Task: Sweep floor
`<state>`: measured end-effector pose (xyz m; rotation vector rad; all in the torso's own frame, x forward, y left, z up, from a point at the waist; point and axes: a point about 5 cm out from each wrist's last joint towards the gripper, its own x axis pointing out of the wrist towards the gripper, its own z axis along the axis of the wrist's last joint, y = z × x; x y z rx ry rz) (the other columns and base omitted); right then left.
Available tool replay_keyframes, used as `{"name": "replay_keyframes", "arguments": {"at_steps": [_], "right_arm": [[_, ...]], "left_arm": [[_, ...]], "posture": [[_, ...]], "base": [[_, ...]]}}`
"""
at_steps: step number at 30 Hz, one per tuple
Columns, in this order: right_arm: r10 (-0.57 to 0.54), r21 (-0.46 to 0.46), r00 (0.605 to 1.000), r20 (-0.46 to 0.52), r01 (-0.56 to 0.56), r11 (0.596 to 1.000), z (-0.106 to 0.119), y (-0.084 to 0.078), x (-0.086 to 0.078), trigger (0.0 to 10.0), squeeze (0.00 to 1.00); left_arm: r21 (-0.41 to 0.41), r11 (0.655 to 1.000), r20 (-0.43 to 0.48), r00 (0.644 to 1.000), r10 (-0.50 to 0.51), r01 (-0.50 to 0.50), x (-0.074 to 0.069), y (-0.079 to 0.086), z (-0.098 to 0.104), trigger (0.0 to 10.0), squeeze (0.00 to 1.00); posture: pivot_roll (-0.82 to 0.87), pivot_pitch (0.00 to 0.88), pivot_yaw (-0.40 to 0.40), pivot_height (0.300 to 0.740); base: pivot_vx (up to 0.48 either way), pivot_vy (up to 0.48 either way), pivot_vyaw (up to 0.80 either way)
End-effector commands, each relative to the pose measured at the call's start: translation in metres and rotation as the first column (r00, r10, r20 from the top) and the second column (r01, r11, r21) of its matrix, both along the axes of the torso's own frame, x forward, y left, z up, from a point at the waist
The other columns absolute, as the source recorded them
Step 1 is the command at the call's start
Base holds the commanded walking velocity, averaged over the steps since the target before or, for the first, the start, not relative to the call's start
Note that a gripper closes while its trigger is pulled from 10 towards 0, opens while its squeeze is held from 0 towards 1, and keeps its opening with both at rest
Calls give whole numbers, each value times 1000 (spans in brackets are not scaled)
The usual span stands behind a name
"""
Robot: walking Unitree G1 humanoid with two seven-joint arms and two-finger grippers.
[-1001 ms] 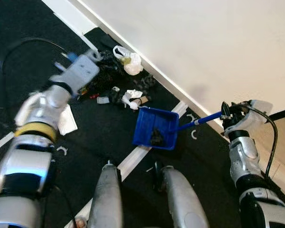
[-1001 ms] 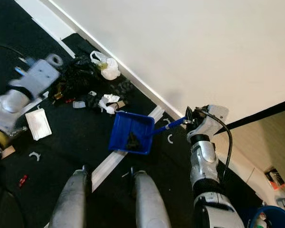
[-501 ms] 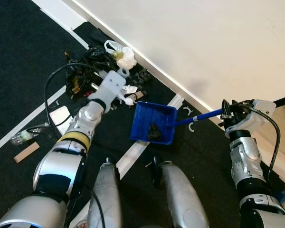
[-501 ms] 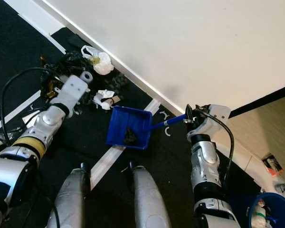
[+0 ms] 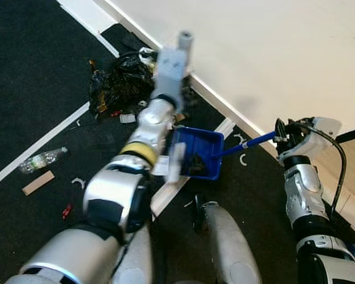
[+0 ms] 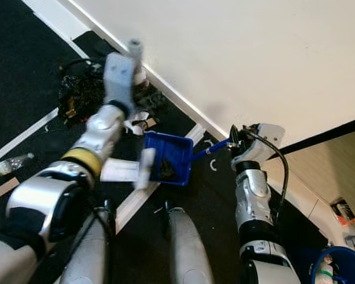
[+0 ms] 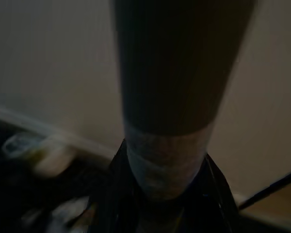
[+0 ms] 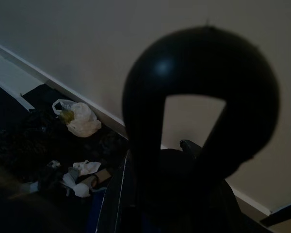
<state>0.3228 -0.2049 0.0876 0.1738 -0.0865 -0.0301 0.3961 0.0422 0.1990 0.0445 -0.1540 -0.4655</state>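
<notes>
The left gripper (image 5: 180, 41), clamped round a broom handle (image 7: 167, 121), has swung over the dustpan (image 5: 196, 152); right gripper (image 5: 282, 142) grips its handle; sweeping continues.

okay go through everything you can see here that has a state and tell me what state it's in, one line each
Blue dustpan: on the black floor, dark debris inside.
Right claw: shut on the dustpan handle.
Left claw: shut on a pole, blurred.
Black trash bag: crumpled on the floor by the wall.
White plastic bag: lying against the baseboard, something yellowish inside.
Plastic bottle: lying on its side.
Cardboard piece: flat on the floor.
</notes>
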Motion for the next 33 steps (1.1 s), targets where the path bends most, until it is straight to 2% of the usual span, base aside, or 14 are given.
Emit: {"name": "replay_keyframes", "arguments": {"at_steps": [1, 4, 5, 8, 13, 16, 17, 19, 22, 25, 27, 28, 30, 33], "right_arm": [[3, 32, 991, -135, 2, 999, -32, 2, -14, 10000, 0], [11, 39, 991, -137, -5, 999, -32, 6, -14, 10000, 0], [15, 45, 990, -139, -9, 999, -34, 9, -13, 10000, 0], [17, 49, 990, -142, -10, 999, -35, 10, -13, 10000, 0], [15, 61, 988, -151, -6, 998, -37, 14, -12, 10000, 0], [31, 64, 986, -162, -21, 998, -38, 17, -11, 10000, 0], [31, 64, 986, -162, -21, 998, -38, 17, -11, 10000, 0], [70, 52, 982, -175, -61, 997, -38, 20, -9, 10000, 0], [168, 5, 969, -180, -170, 985, -33, 25, -2, 10000, 0], [211, -25, 961, -181, -219, 975, -28, 25, 3, 10000, 0], [269, -69, 944, -193, -287, 956, -20, 23, 11, 10000, 0], [269, -69, 944, -193, -287, 956, -20, 23, 11, 10000, 0], [309, -107, 928, -207, -336, 936, -14, 21, 17, 10000, 0], [329, -138, 920, -213, -361, 922, -8, 20, 21, 10000, 0]], "left_arm": [[-59, 997, 104, 994, -39, 45, 0, -14, 30, 10000, 0], [-99, 993, 163, 985, -50, 66, 1, -19, 54, 10000, 0], [-155, 983, 210, 976, -66, 100, 3, -20, 79, 10000, 0], [-191, 970, 250, 963, -102, 152, 2, -21, 99, 10000, 0], [-153, 959, 300, 936, -187, 240, 1, -10, 125, 10000, 0], [56, 966, 232, 938, -258, 252, 3, 13, 112, 10000, 0], [56, 966, 232, 938, -258, 252, 3, 13, 112, 10000, 0], [140, 963, 196, 947, -253, 229, 4, 33, 102, 10000, 0], [168, 978, 180, 971, -156, 126, 6, 77, 94, 10000, 0], [181, 980, 172, 978, -115, 83, 4, 98, 92, 10000, 0], [235, 971, 145, 986, -78, 42, 0, 127, 86, 10000, 0], [235, 971, 145, 986, -78, 42, 0, 127, 86, 10000, 0], [281, 960, 124, 992, -38, 1, -5, 150, 83, 10000, 0], [310, 950, 116, 993, -1, -35, -9, 167, 82, 10000, 0]], "posture": [[-3, 372, -97, 740], [4, 369, -95, 740], [14, 363, -92, 740], [29, 352, -86, 740], [44, 342, -75, 740], [55, 340, -73, 740], [55, 340, -73, 740], [61, 339, -75, 740], [70, 335, -81, 740], [78, 333, -85, 740], [90, 325, -89, 740], [90, 325, -89, 740], [93, 323, -90, 740], [99, 320, -90, 740]], "base": [[0, 0, 0], [0, 0, 0], [0, 0, 0], [0, 0, 0], [0, 0, 0], [0, 0, 0], [0, 0, 0], [0, 0, 0], [0, 0, 0], [0, 0, 0], [0, 0, 0], [0, 0, 0], [0, 0, 0], [0, 0, 0]]}}
